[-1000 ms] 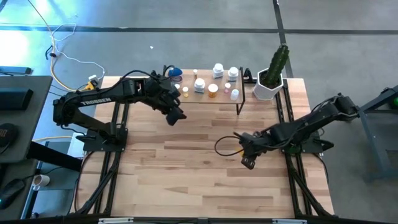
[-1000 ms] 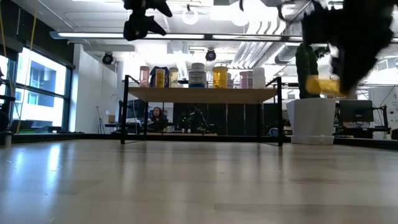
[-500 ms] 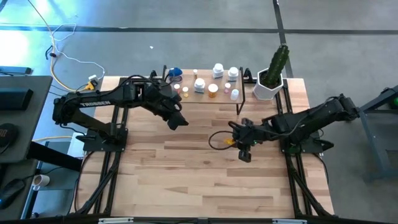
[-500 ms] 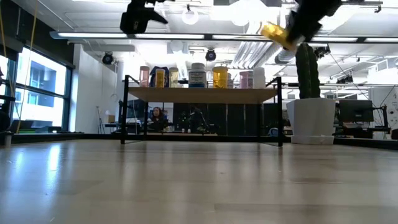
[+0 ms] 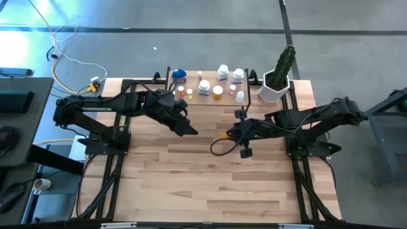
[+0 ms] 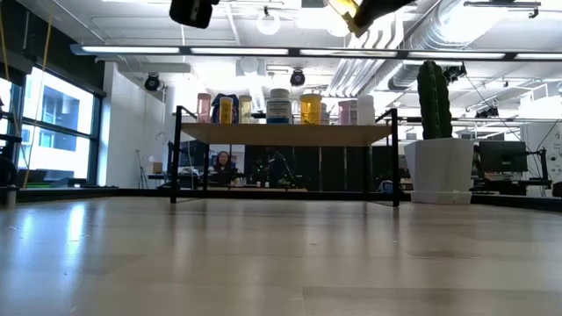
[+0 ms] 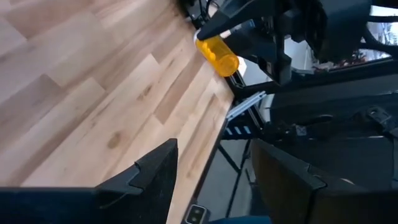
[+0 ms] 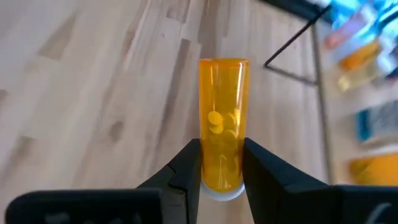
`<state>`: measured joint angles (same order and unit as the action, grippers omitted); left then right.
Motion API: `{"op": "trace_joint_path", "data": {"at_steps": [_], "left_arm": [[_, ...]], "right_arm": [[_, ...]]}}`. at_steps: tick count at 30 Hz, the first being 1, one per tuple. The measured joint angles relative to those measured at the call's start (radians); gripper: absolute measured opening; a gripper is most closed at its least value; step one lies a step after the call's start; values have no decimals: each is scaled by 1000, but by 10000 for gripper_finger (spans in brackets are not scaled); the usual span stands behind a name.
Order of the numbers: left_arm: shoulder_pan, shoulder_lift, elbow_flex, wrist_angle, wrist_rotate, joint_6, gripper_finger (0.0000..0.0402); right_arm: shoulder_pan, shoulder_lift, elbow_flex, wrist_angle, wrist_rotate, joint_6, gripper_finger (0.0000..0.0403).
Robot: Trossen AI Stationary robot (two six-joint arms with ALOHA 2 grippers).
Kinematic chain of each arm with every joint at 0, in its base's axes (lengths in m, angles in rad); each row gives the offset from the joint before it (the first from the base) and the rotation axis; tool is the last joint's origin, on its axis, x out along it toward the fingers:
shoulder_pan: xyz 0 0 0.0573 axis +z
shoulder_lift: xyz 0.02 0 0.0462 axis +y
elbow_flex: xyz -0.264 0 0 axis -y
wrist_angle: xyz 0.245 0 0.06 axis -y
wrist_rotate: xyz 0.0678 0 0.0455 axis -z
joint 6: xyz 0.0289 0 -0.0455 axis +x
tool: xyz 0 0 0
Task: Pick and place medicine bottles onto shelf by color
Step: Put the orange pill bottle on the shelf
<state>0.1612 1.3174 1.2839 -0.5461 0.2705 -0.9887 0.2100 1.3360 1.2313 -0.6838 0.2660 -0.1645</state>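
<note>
— What is the right gripper [image 8: 221,177] pinching?
— A clear orange vial [image 8: 222,140], pills inside, white cap, raised above the table [image 5: 191,172] before the shelf [image 5: 222,100].
— The left gripper [image 7: 211,168]?
— Spread, empty.

The worktop [image 5: 191,172] is a light plank surface, and along its far edge stands the shelf [image 5: 219,102], a low riser with a light wood top on thin black legs. On the shelf's board stand the medicine bottles [image 5: 204,87]: white ones, orange ones, pinkish ones, and a blue-lidded round jar [image 5: 179,74] at its left end. Just beside the shelf's right end, a white pot [image 5: 275,90] with a green cactus rests on the worktop.
</note>
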Motion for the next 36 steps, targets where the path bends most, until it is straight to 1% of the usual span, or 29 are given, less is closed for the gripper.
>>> {"op": "trace_joint_path", "data": {"at_steps": [4,11,18,24,31,36], "left_arm": [[-14,0,0,12,0,-31,195],[-26,17,0,37,6,-83,195],[-25,46,0,70,52,-111,195],[-24,46,0,111,101,-135,195],[-24,46,0,148,104,-162,195],[-24,46,0,169,105,-186,195]], "right_arm": [[0,33,46,4,44,-156,85],[0,101,125,38,152,-420,85],[8,147,189,82,176,-644,85],[20,164,202,129,197,-757,85],[30,164,202,237,201,-874,85],[33,164,202,259,202,-945,85]]}}
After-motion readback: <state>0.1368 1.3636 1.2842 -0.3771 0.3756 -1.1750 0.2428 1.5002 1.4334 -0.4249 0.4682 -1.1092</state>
